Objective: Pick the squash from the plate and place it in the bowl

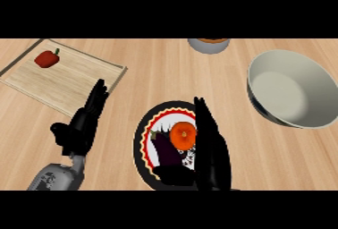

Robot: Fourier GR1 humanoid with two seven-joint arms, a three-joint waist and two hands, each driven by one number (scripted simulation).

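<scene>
While the left hand [84, 120] rests open by the tray, the right hand [210, 147], fingers straight, stands just right of the orange squash [183, 135] on the plate [142, 138], bowl [290, 89] farther right.

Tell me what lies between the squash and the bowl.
Head view: the right robot hand, fingers straight, beside the squash, then bare counter up to the bowl.

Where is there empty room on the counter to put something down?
Bare wood lies between the cutting board and the bowl, above the plate. The bowl is empty too. The plate is crowded: squash, eggplant and the right hand.
</scene>
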